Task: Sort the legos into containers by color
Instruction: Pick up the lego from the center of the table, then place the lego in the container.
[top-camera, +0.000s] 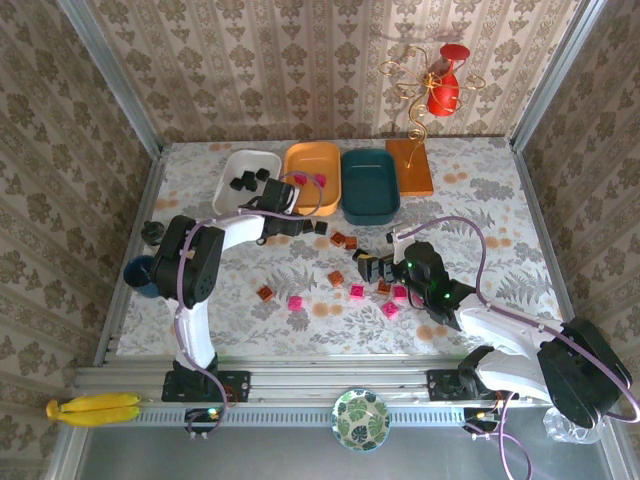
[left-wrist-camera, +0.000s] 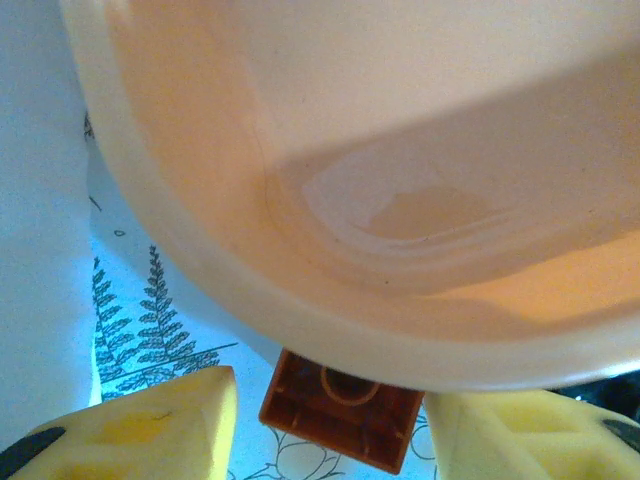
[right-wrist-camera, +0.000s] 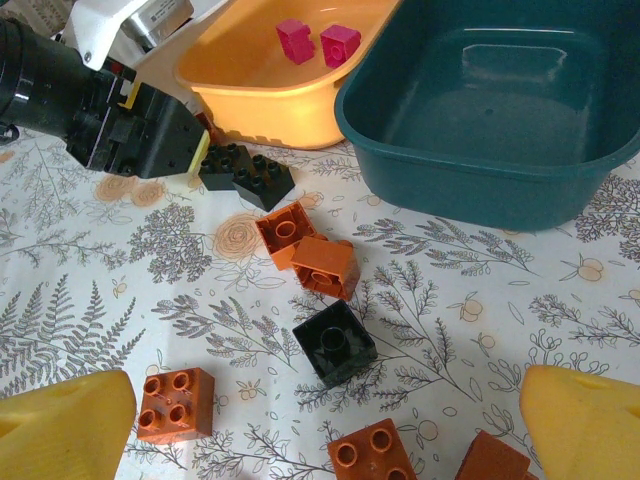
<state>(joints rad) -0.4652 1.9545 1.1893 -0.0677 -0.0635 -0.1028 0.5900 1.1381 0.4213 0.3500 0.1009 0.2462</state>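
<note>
While the flower-patterned table (top-camera: 215, 325) is littered with loose pieces, the sorting looks to be at an early stage. Along its far side stand three trays: the white tray (top-camera: 232, 165) has a few black bricks (top-camera: 248, 180) in it, the orange tray (top-camera: 312, 160) holds two pink bricks (right-wrist-camera: 318, 42), and the teal tray (top-camera: 370, 200) has nothing in it. The left gripper (top-camera: 305, 226) is up against the near rim of the orange tray; in its wrist view an orange-brown brick (left-wrist-camera: 340, 405) sits between the two yellow fingers (left-wrist-camera: 150, 425), underside toward the camera, just below that rim. The fingers are not pressing on it but merely flanking it. The right gripper (right-wrist-camera: 325, 425) hovers over the middle of the table with its fingers spread wide and nothing between them. Below and ahead of it lie a black brick (right-wrist-camera: 335, 342), a pair of orange-brown bricks (right-wrist-camera: 310, 250) touching each other, and two more black bricks (right-wrist-camera: 245, 172) near the orange tray. Several pink bricks (top-camera: 357, 291) lie nearer the arms. Judging by this, most pieces remain unsorted, and every orange-brown one has yet to reach the teal tray.
</note>
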